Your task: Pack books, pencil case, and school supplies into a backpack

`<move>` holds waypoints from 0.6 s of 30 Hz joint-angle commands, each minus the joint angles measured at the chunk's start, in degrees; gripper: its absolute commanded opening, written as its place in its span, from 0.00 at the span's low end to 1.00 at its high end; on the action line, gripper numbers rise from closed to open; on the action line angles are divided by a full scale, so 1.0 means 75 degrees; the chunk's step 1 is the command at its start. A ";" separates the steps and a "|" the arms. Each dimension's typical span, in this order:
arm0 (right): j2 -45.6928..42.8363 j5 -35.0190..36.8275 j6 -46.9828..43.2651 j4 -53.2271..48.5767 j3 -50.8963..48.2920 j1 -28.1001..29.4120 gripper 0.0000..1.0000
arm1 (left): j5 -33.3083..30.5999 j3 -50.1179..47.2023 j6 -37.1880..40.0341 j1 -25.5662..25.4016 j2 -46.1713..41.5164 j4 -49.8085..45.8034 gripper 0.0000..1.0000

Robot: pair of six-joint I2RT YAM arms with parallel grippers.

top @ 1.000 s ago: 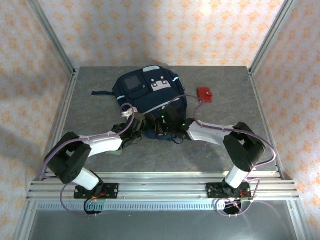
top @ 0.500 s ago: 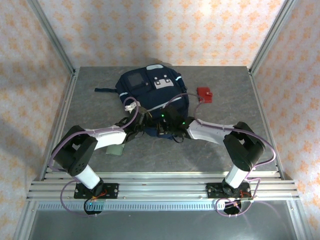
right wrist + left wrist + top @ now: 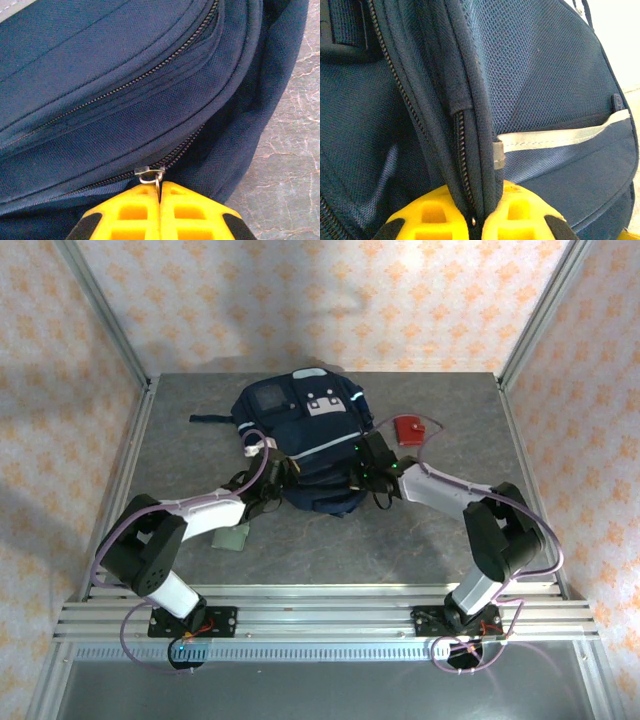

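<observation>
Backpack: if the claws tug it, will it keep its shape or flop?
Probably floppy: the backpack fabric folds where the left claw pinches its seam. It lies low and slumped on the table, so it would likely drag rather than tip.

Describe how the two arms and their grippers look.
The left arm and right arm have white link shells, black joints and looping lilac cables. The left gripper and right gripper carry chunky yellow fingers with recessed pockets and black side patches.
</observation>
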 commanded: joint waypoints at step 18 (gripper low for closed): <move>0.0518 -0.0680 0.0942 0.1794 0.0586 0.2105 0.00 | 0.0179 0.0956 0.1154 0.0755 -0.0803 -0.1268 0.57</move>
